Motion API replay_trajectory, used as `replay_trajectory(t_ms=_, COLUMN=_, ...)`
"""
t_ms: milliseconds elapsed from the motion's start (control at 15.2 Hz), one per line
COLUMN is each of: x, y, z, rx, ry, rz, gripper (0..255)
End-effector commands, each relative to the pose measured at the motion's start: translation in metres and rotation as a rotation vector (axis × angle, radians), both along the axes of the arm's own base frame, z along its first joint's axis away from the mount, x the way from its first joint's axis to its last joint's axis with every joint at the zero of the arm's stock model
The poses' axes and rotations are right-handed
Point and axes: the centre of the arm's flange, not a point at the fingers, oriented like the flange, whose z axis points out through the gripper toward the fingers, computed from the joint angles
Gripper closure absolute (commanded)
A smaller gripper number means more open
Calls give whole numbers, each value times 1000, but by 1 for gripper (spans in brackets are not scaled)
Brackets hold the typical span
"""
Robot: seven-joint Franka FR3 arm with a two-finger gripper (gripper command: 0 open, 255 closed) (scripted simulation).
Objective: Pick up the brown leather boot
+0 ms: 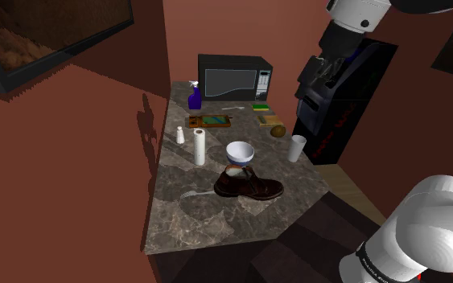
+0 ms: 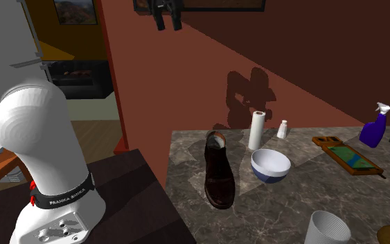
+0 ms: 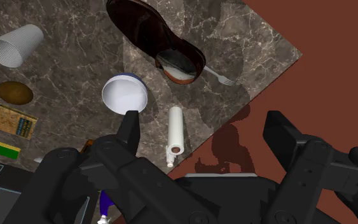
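A dark brown leather boot (image 1: pixel 249 186) lies on the marble counter (image 1: pixel 216 221), near its front edge, with its opening toward a white bowl (image 1: pixel 240 153). In the second exterior view the boot (image 2: pixel 219 170) lies just left of the bowl (image 2: pixel 270 165). My gripper (image 1: pixel 323 76) hangs high above the counter's right side, open and empty. It shows at the top of the second exterior view as the gripper (image 2: pixel 167 17), well above the boot. Seen from the wrist, the gripper (image 3: pixel 206 133) has its black fingers (image 3: pixel 130 130) wide apart, with the boot (image 3: pixel 155 35) far below.
On the counter stand a paper towel roll (image 1: pixel 199 147), a small shaker (image 1: pixel 180 136), a white cup (image 1: pixel 298 148), a blue spray bottle (image 1: pixel 194 96), a cutting board (image 1: pixel 209 121) and a microwave (image 1: pixel 234 78). A fork (image 1: pixel 191 194) lies by the boot. A red-brown wall (image 1: pixel 96 161) borders the counter's left.
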Motion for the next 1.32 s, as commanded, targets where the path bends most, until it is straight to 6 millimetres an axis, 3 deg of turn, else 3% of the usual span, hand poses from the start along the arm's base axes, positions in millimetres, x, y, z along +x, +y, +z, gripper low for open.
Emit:
replay_trajectory(t_ms=0, x=0, y=0, z=0, rx=0, ry=0, rz=0, gripper=0)
replay_trajectory(t_ms=1254, x=112, y=-29, z=-224, rx=-21, ry=41, rz=9, gripper=0)
